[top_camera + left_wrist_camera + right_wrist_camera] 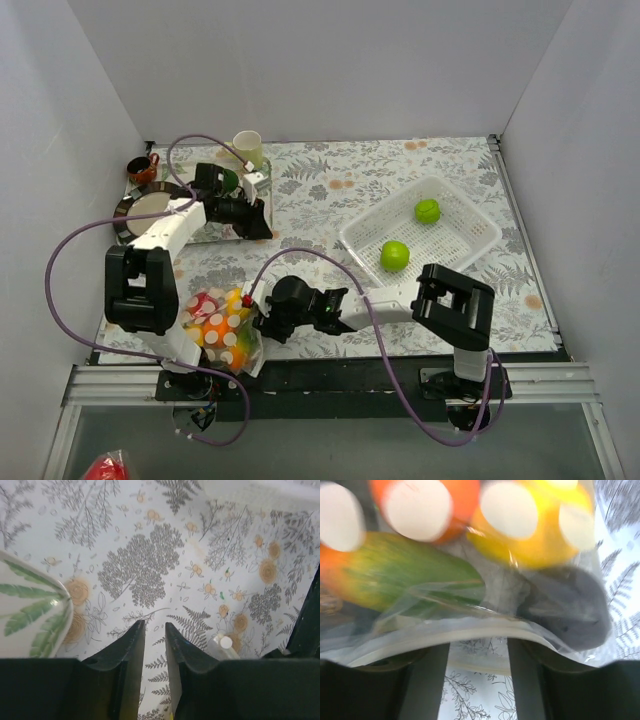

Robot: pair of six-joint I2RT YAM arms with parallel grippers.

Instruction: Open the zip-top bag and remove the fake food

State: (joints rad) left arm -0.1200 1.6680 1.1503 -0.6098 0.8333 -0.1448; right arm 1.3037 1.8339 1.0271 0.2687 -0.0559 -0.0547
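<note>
The zip-top bag lies at the near left by the left arm's base, holding fake food in orange, yellow and green. In the right wrist view its whitish zip edge lies across my fingertips, with a green piece, a yellow piece and a dark piece behind the plastic. My right gripper is open at the bag's mouth. My left gripper hovers over the patterned table at the far left, jaws a narrow gap apart and empty. Two green fruits lie in the white basket.
A cream mug, a dark red cup and a plate stand at the far left. A leaf-patterned tray is close beside the left fingers. White walls enclose the table.
</note>
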